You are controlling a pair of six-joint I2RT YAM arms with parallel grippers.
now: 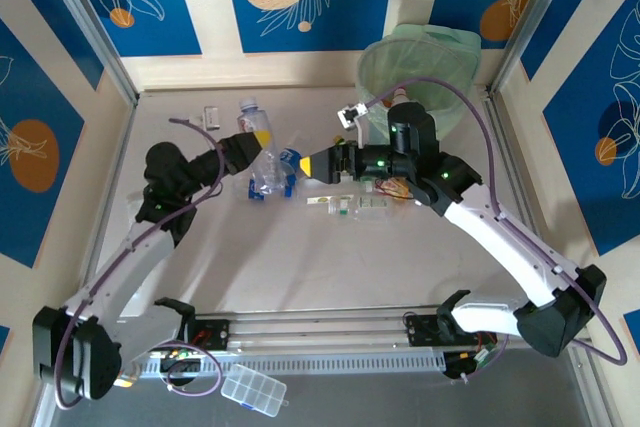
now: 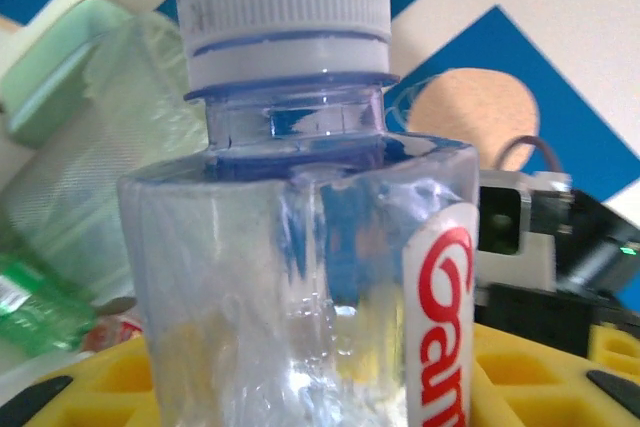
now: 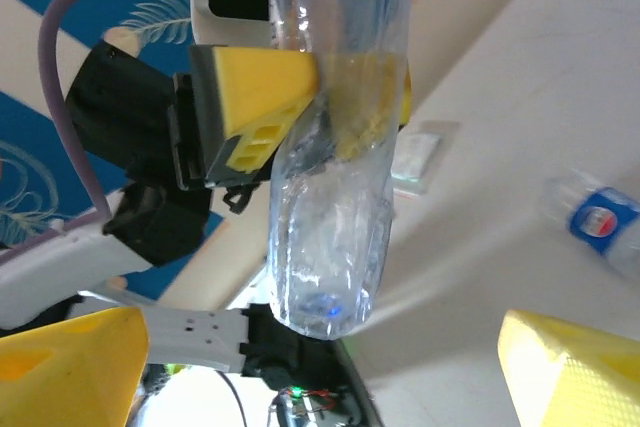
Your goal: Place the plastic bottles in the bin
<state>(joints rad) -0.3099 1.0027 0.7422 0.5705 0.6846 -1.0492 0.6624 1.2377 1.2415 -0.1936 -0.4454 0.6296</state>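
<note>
A clear plastic bottle (image 2: 300, 277) with a white cap and a red-lettered label is held between the yellow fingers of my left gripper (image 2: 310, 392), which is opening. From above, this bottle (image 1: 252, 115) hangs over the table's middle left in the left gripper (image 1: 260, 139). My right gripper (image 1: 302, 165) faces it from the right, open. The held bottle's base (image 3: 325, 287) hangs just beyond the right gripper (image 3: 320, 377), whose fingertips (image 3: 70, 372) stand wide apart and touch nothing. A blue-labelled bottle (image 3: 600, 222) lies on the table. The pale-green bin (image 1: 420, 67) stands at the back right.
Flattened clear pieces (image 1: 342, 205) lie on the table in front of the right gripper. A small white item (image 1: 211, 117) sits at the back left. A clear compartment box (image 1: 255, 392) rests by the near rail. A green bottle (image 2: 30, 307) lies near the bin (image 2: 70, 137).
</note>
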